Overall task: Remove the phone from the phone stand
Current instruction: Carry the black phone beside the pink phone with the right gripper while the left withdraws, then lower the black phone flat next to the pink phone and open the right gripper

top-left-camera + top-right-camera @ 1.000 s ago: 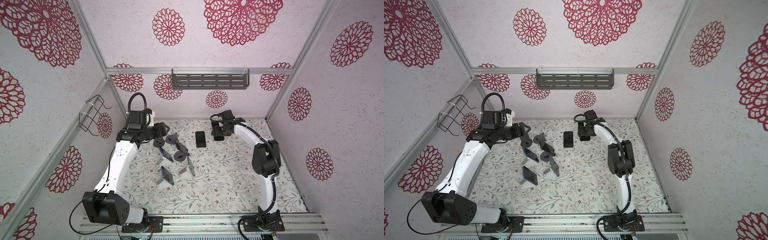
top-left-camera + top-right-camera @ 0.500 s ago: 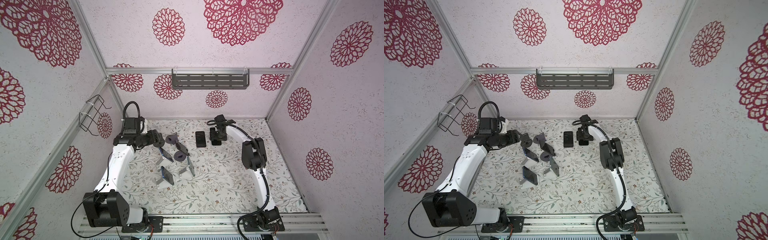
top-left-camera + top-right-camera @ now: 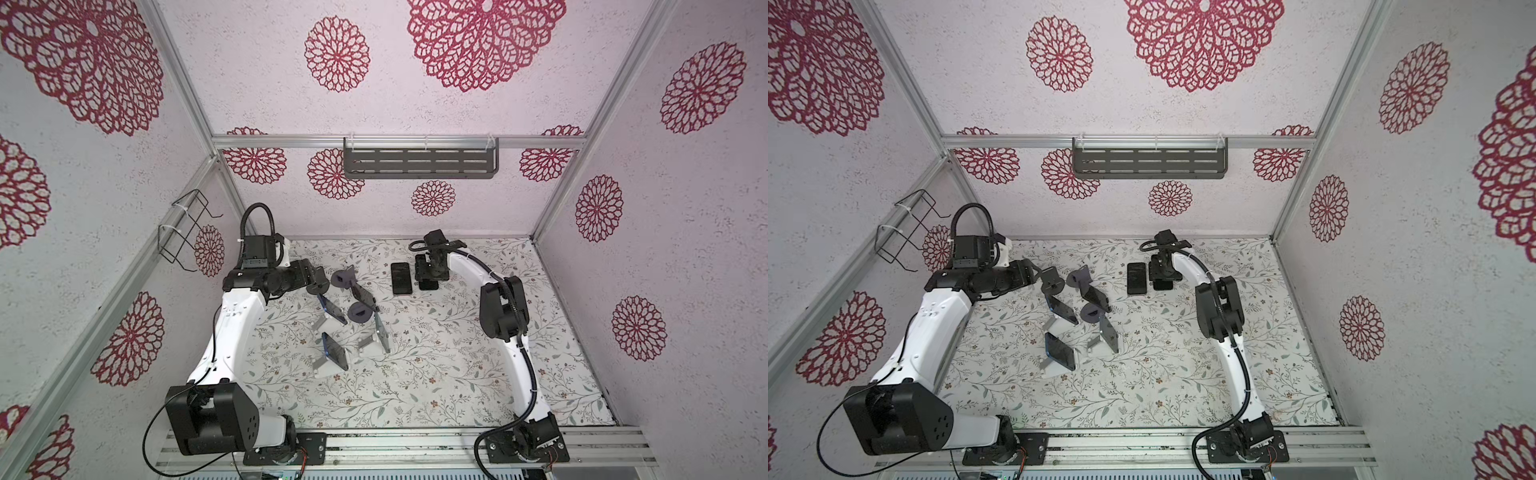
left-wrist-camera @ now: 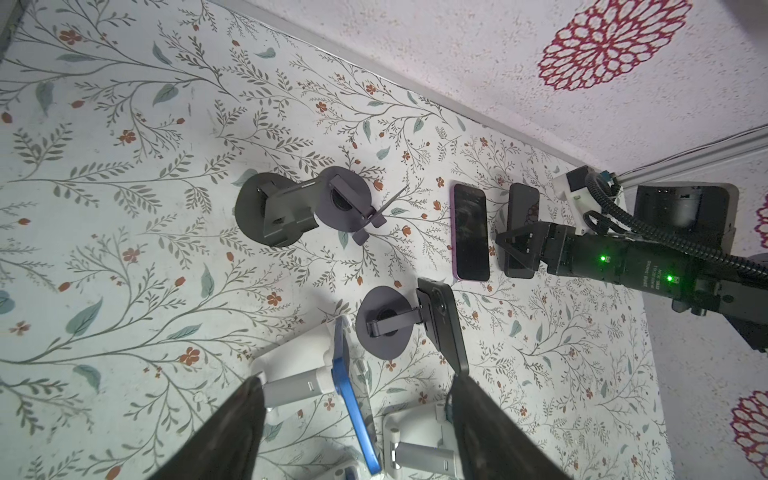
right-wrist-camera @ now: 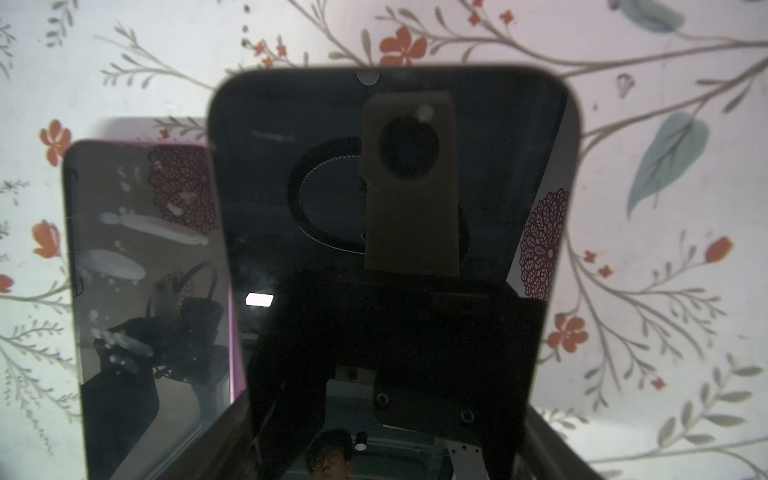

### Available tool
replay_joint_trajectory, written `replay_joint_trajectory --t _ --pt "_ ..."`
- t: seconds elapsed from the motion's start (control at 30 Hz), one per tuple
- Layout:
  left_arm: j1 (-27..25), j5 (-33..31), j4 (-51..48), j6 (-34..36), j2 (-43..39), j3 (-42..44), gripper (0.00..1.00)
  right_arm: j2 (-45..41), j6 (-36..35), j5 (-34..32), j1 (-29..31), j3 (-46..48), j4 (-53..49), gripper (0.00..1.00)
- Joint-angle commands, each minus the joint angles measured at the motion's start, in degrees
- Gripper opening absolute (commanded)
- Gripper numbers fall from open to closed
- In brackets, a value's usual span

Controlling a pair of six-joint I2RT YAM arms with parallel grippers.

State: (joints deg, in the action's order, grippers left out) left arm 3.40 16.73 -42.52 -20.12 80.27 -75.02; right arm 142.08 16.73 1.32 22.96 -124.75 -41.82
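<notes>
Right jaws: we see the right gripper low over the back of the floral-papered worktop. Its jaws are set wide across a black glass-fronted phone, which we judge is gripped by its long edges and close to the surface.
Neighbour: a purple-edged phone lies flat just beside the black one, not touching it.
Left jaws: the left gripper is spread wide and empty above the cluster of stands.
Task's phone: a blue-cased phone leans on a white folding stand, in line with the gap between the left jaws. A dark phone leans on a dark disc-based stand nearby.
Spare: an empty dark disc-based stand sits farther off.
Handling: we judge the blue phone stiff, fairly light, slick on its glass face and easily cracked. Its stand looks light enough to tip or drag along with it.
Hold: we would pinch the two long edges in the upper half, clear of the cradle lip, and lift up and away.
</notes>
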Motion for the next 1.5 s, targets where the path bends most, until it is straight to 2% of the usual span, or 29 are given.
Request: replay_joint_trajectory --t 0.0,0.23,0.47,0.6,1.07,1.27,1.47 --pt "0.56 -1.34 -0.6 1.36 0.23 -0.2 0.75 1.03 2.46 0.48 0.6 -1.17 -0.93 0.49" --pt "0.64 -1.22 -0.76 1.49 0.5 -0.21 0.76 0.99 3.57 -1.54 1.03 0.36 -0.67 0.67" --pt "0.64 -1.56 -0.76 1.84 0.56 -0.21 0.77 -0.38 3.81 -3.86 1.39 3.53 -0.07 0.73" --pt "0.64 -1.49 -0.84 1.84 0.55 -0.21 0.77 -1.31 4.43 -3.3 1.43 6.14 1.48 0.79" --pt "0.64 -1.93 -0.9 2.27 0.41 -0.21 0.78 -2.54 5.19 -3.61 1.71 7.92 2.31 0.8" --pt "0.55 -1.79 -4.07 3.91 2.26 -1.51 0.8 -5.33 4.47 -1.33 1.72 6.84 3.3 0.9" --pt "-1.54 -2.08 -7.44 4.4 4.06 -2.15 0.82 -12.0 2.34 -3.76 1.49 7.38 2.89 0.99"
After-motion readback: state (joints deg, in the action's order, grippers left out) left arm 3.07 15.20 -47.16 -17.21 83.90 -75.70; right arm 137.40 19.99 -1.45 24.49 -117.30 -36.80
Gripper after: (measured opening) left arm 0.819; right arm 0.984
